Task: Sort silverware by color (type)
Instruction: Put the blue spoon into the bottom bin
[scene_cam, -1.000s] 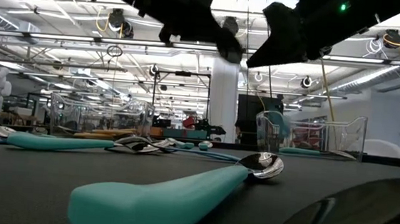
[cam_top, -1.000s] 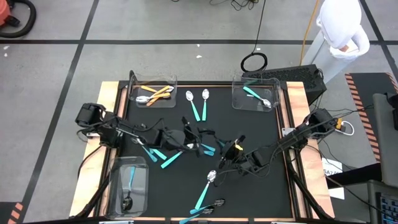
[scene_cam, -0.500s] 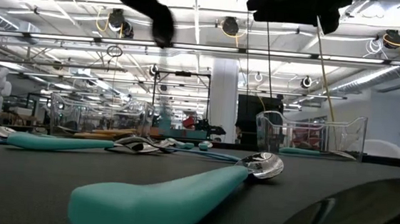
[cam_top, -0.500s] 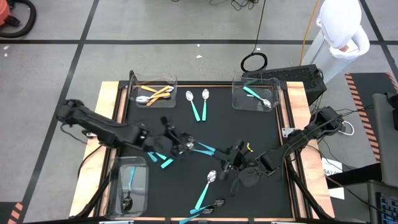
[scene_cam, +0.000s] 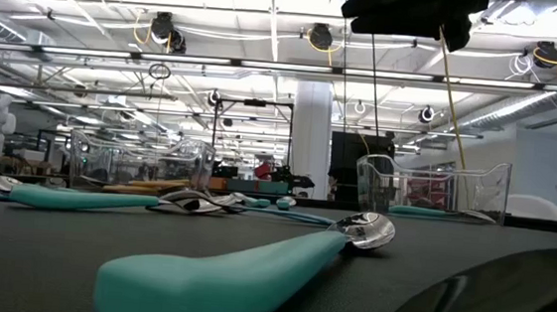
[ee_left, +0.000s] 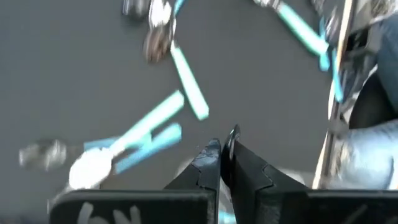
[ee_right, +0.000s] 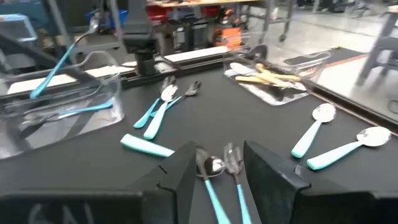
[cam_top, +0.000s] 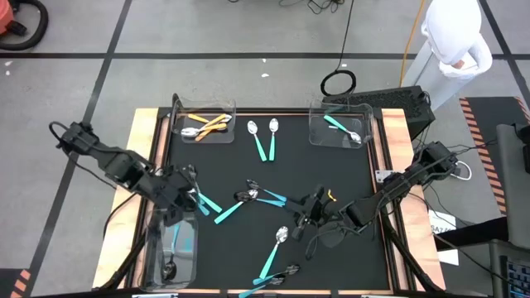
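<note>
The left hand (cam_top: 192, 192) was empty, fingers pinched shut, above the near-left bin (cam_top: 157, 266). The right hand (ee_right: 219, 163) hovered open, empty, over mid-surface forks (cam_top: 263, 196).

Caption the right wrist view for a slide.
Open right gripper poised over two blue-handled forks on the black mat.

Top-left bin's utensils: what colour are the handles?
Orange handles, clearest in the high view.

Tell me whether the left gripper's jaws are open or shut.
Shut. In the left wrist view the left gripper shows its dark jaws pressed together, with nothing held between them.
</note>
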Tool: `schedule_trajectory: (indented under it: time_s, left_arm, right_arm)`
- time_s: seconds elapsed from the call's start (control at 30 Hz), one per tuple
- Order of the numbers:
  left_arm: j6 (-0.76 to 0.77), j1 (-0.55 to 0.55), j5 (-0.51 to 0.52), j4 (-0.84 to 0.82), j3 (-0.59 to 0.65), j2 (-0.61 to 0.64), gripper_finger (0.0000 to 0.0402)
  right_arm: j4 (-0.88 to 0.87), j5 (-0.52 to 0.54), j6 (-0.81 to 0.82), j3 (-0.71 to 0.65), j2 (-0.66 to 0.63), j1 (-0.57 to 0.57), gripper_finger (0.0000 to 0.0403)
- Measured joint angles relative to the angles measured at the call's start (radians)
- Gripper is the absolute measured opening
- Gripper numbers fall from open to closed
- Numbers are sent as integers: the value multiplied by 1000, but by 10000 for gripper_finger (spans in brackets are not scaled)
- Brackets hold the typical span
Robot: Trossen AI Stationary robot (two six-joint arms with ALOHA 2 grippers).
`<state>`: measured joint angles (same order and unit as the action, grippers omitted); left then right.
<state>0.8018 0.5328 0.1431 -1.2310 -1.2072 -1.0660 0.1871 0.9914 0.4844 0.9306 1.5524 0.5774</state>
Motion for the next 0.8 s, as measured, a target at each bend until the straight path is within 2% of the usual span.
schedule_trajectory:
  time_s: [0.1,0.23,0.33,0.5,0.7,0.8]
  left_arm:
    - [77,51,-18,-54,12,5,22]
    - [135,105,-63,-50,69,-5,23]
    - [137,145,-90,7,130,-24,24]
    - [167,179,-195,97,215,-55,24]
    - [188,191,-203,122,247,-64,24]
    - [188,190,-193,136,248,-64,25]
  right_arm:
    - [-2,-56,1,0,0,0,132]
    - [-1,-79,-8,0,0,-1,132]
    - [-2,-79,24,0,0,-2,132]
    - [-16,-81,115,0,0,-1,132]
    - [-50,-85,103,0,0,-4,132]
    - [-54,-122,98,-1,0,-9,133]
